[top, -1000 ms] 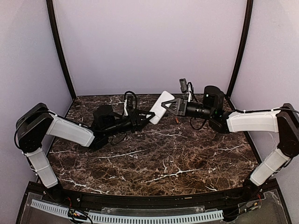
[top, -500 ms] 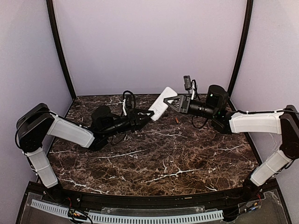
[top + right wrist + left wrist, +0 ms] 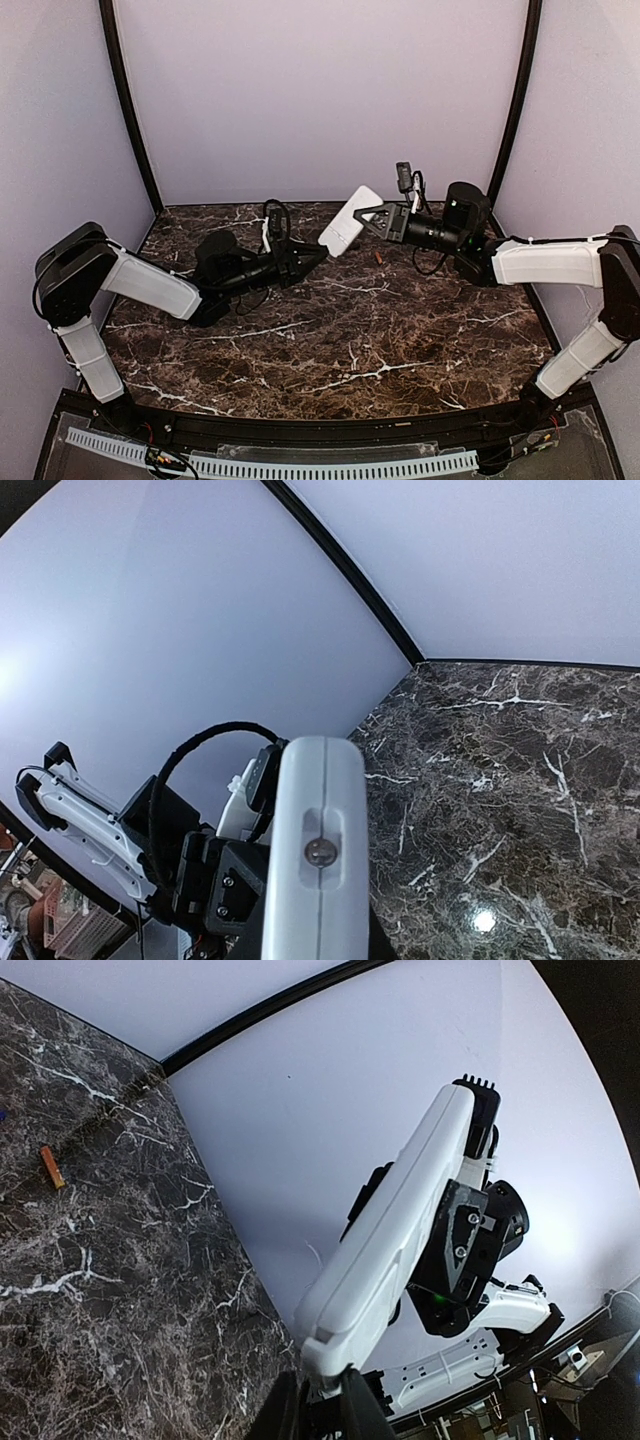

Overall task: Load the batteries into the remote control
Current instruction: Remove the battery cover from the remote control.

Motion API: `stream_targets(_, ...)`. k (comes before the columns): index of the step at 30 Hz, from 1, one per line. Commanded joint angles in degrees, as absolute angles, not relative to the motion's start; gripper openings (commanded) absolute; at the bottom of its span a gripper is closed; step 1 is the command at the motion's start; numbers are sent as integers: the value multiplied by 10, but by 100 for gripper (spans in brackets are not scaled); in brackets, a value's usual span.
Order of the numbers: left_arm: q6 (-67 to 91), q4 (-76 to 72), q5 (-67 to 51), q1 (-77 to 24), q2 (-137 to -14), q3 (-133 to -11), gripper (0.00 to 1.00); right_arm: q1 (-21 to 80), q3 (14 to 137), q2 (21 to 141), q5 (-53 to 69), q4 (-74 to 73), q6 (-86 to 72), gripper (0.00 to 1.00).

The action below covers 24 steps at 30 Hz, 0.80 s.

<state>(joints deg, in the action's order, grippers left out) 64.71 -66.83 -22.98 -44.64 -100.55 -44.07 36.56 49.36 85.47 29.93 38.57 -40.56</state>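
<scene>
Above marble table (image 3: 350,340), remote control (image 3: 349,220) in clenched right hand (image 3: 366,221), lower tip at left hand (image 3: 317,252), grip there unclear.

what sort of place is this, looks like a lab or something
Most likely a robot test booth: plain lilac walls framed by black posts, a marble-patterned table, and two arms bolted at its near edge.

One white remote control (image 3: 350,221) aloft, and one orange battery (image 3: 378,257) lying just beneath the right gripper (image 3: 360,222).
</scene>
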Motion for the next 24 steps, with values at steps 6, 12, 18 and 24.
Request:
stream_targets(6, 632, -684, -235, -445, -991, -431, 21, 360, 495, 837, 313, 411, -410, 0)
stream_targets(12, 634, -683, -228, -446, -997, -431, 49, 360, 496, 837, 323, 418, -421, 0)
stream_targets(18, 637, -684, -233, -445, -1007, -450, 51, 361, 497, 852, 340, 441, -444, 0)
stream_targets(24, 633, -661, -232, -445, -1010, -465, 42, 362, 497, 857, 341, 449, -448, 0)
